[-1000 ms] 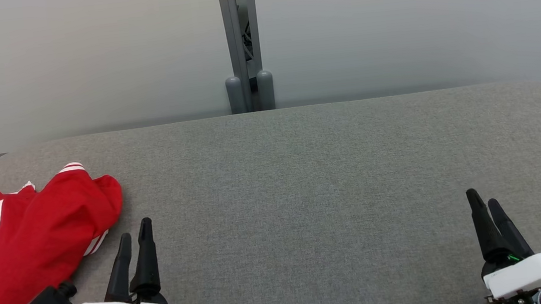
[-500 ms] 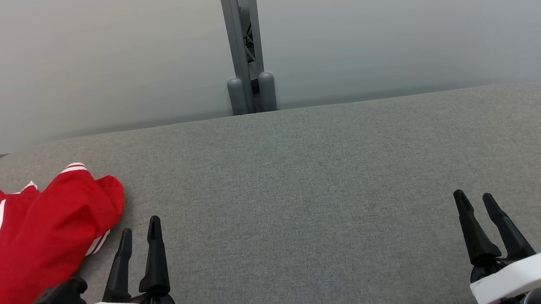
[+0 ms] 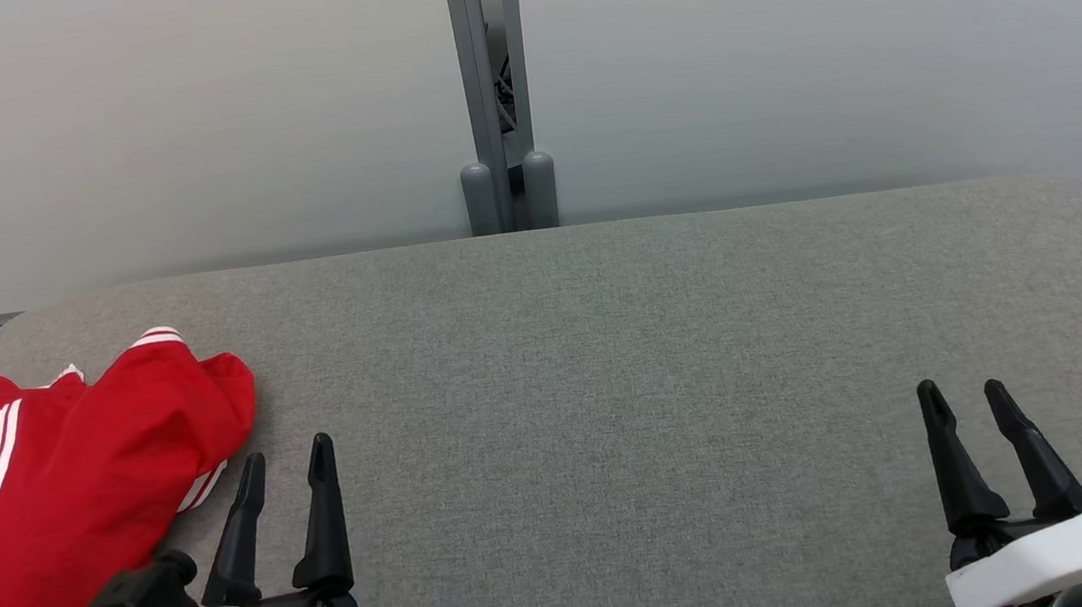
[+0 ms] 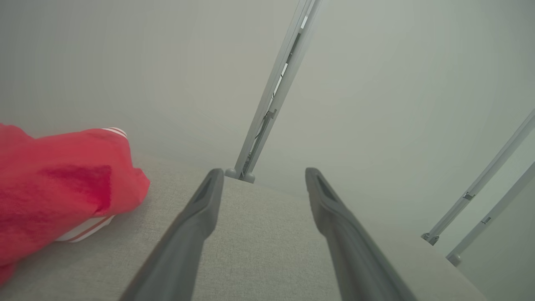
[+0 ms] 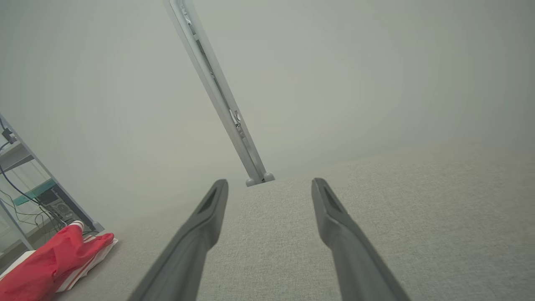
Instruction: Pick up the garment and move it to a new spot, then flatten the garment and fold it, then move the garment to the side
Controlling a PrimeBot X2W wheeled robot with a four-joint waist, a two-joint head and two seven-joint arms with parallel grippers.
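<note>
- garment (image 3: 88, 492): red with white stripes, a crumpled heap at the left end of the grey table (image 3: 610, 387), running off the head view's left edge.
- left gripper (image 3: 287, 451): jaws wide, nothing held, just beside the heap's near right edge, not touching.
- right gripper (image 3: 960, 387): jaws wide, nothing held, at the table's right end, well apart from the cloth.
- Step, I judge: the first pickup, with the left arm the obvious choice.
  - Swing left and come down on a raised fold (not the flat striped hem).
  - Pinch a thick bunch.
  - Lift clear before carrying to the bare middle.
- Risk: catching one thin layer, so the rest drags.
- Left wrist view: close look at the striped hem lying on the table, plus slanted posts (image 4: 480, 188) at right.
- Right wrist view: a rack with cables (image 5: 25, 179) behind the garment.
- Head view: both grippers and the heap together.
</note>
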